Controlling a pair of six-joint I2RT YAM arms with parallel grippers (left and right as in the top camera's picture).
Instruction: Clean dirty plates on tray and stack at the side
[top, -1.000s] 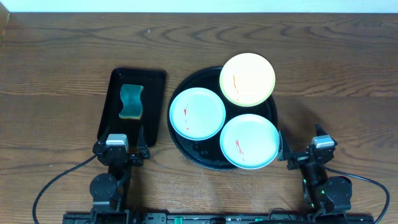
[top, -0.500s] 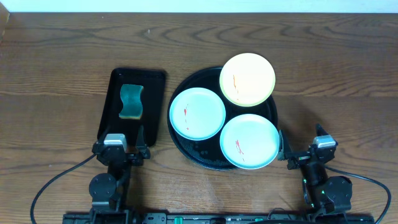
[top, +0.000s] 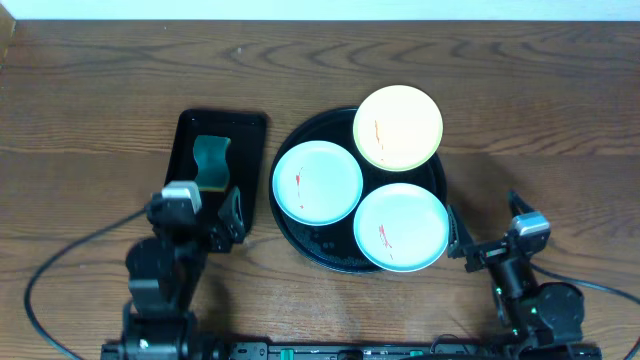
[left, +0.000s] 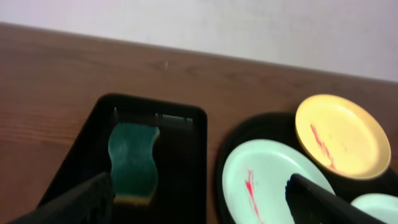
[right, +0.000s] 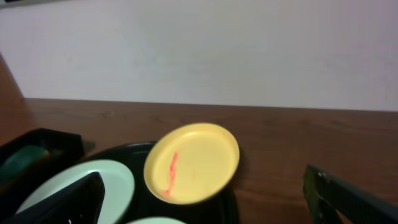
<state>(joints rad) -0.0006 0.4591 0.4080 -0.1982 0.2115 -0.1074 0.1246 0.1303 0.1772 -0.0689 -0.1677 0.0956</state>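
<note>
The round black tray (top: 322, 249) holds three plates, each with a thin red smear: a pale yellow plate (top: 398, 127) at the back right, a mint-blue plate (top: 317, 181) at the left and a mint-blue plate (top: 401, 227) at the front right. My left gripper (top: 206, 209) is open and empty over the near end of the rectangular tray. My right gripper (top: 484, 232) is open and empty, right of the round tray. In the left wrist view the left mint plate (left: 270, 180) and yellow plate (left: 342, 135) show. The right wrist view shows the yellow plate (right: 193, 162).
A rectangular black tray (top: 247, 130) left of the round tray holds a green sponge (top: 210, 157), also in the left wrist view (left: 132, 160). Bare wooden table (top: 540, 110) lies to the right and behind.
My left arm has risen and moved forward over the near end of the rectangular tray. The right arm has shifted slightly. The plates have not moved.
</note>
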